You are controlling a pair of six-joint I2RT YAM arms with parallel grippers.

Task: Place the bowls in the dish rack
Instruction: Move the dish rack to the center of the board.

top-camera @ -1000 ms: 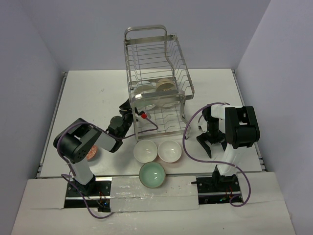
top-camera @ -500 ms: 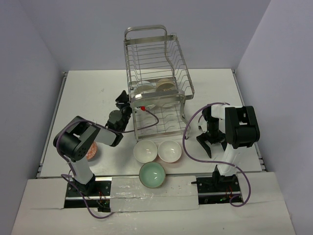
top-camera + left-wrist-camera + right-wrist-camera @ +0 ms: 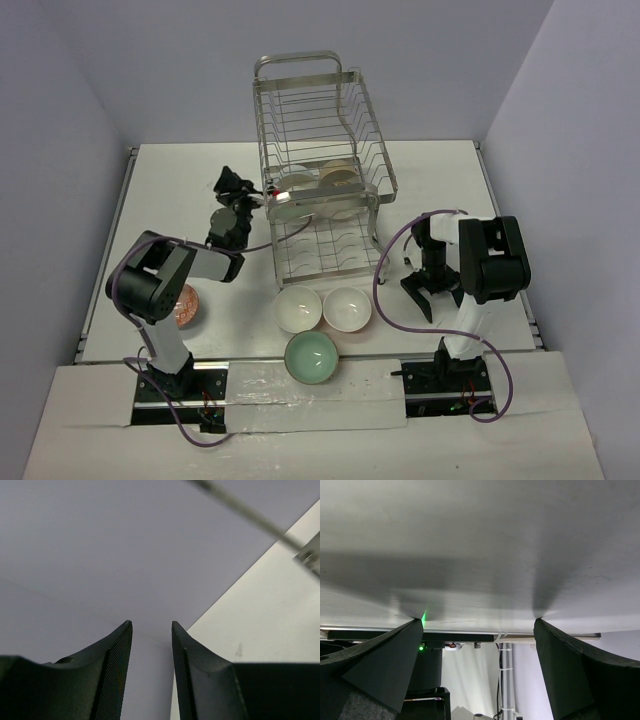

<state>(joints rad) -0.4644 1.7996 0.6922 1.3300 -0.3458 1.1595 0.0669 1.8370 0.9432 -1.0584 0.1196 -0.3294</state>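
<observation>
Hanging just off the dish rack's (image 3: pixel 372 140) left edge, the left gripper (image 3: pixel 226 182) grasps nothing; its ribbed black pads (image 3: pixel 117 680) stand a narrow slit apart, aimed at the grey wall (image 3: pixel 125 540). The right gripper (image 3: pixel 432 300) is spread wide and empty over the matte white table (image 3: pixel 170 200), with free room around it. Pale bowls (image 3: pixel 295 195) stand inside the silver wire rack. Two glossy white bowls (image 3: pixel 298 308) touch near the front edge, a mint green bowl (image 3: pixel 311 357) sits just before them, and an orange-red bowl (image 3: pixel 185 305) lies half under the left arm (image 3: pixel 150 285).
</observation>
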